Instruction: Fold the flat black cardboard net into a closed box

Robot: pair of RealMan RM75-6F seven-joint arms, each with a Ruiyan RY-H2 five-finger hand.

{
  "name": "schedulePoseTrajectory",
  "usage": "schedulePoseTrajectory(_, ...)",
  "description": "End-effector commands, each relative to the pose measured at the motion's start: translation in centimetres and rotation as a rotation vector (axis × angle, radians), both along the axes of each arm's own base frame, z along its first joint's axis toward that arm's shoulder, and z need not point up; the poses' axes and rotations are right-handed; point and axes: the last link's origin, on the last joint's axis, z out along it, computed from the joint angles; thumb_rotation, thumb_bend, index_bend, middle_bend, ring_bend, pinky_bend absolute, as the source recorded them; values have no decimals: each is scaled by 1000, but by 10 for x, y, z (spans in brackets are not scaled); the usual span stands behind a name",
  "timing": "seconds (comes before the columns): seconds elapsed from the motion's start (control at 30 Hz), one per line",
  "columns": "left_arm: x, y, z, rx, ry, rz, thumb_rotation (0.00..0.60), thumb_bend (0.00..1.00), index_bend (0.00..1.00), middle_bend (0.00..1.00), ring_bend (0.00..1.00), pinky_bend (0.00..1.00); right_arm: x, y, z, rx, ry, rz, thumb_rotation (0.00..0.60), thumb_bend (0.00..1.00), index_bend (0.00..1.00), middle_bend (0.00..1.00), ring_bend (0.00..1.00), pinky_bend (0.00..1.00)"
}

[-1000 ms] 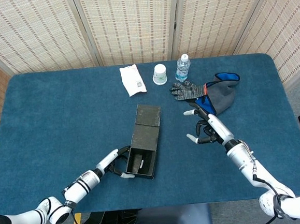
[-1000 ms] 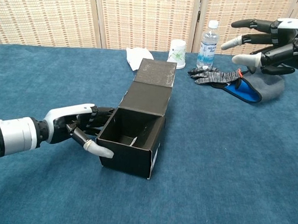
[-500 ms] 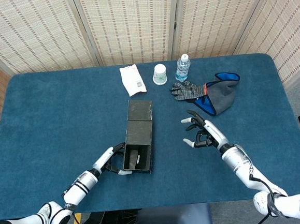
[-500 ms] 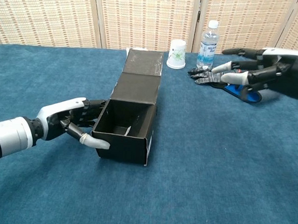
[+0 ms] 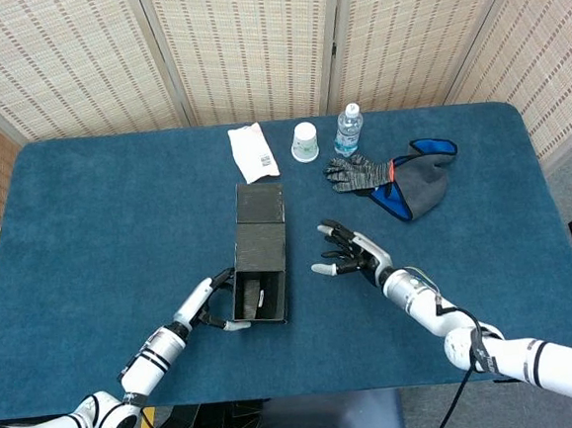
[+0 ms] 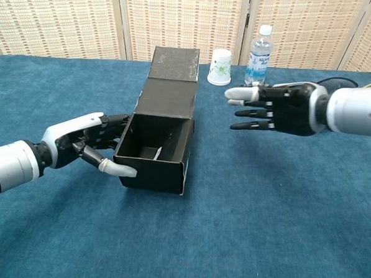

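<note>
1. Box [image 6: 157,137] of black cardboard sits on the blue table [image 5: 99,229], partly formed, its open side facing up and its lid flap [image 6: 174,65] folded back, leaning away at the far end.
2. Left hand [image 6: 89,145] holds the box at its near left corner: the thumb lies along the front wall, the other fingers curl against the left side wall.
3. In the head view the same left hand [image 5: 210,301] is touching the near left edge of the box [image 5: 260,256].
4. Right hand [image 6: 271,107] hovers above the table to the right of the box, apart from it, fingers spread and pointing toward the box, holding nothing.
5. From the head view the right hand [image 5: 350,251] is level with the middle of the box, with a clear strip of table between them.
6. Beyond the right hand, near the far edge, stand a paper cup [image 6: 221,67] and a water bottle [image 6: 259,47].
7. Dark gloves [image 5: 399,179] with blue trim lie beyond the right hand, further right than the bottle.
8. White packet [image 5: 252,151] lies just past the far end of the box, left of the cup.
</note>
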Motion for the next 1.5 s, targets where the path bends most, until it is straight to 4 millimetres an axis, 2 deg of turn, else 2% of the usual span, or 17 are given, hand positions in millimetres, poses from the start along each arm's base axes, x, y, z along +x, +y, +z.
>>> schedulePoseTrajectory(0.03, 1, 1, 0, -1, 3, 2, 600, 136, 279, 302, 202, 282, 18, -16, -20, 43, -69, -20, 600, 0, 0, 0, 0, 134)
schedulePoseTrajectory(0.27, 3, 2, -3, -9, 28, -6, 600, 136, 279, 302, 202, 282, 42, -34, -38, 17, -124, 3, 600, 0, 0, 0, 0, 134)
schedulePoseTrajectory(0.53, 2, 5, -5, -25, 55, 8, 600, 135, 272, 302, 203, 282, 64, -41, -31, -52, -170, 62, 600, 0, 0, 19, 6, 143)
schedulePoseTrajectory(0.97, -1, 8, -4, -80, 66, 57, 600, 136, 253, 302, 202, 282, 72, -12, 1, -124, -136, 259, 600, 0, 0, 56, 29, 163)
schedulePoseTrajectory(1.3, -2, 9, -2, -93, 70, 69, 600, 136, 235, 302, 201, 282, 71, 8, 11, -128, -16, 480, 600, 0, 0, 58, 29, 159)
schedulePoseTrajectory(1.5, -3, 9, -2, -100, 85, 70, 600, 136, 223, 302, 200, 282, 77, 16, 16, -97, -23, 576, 600, 0, 0, 62, 29, 158)
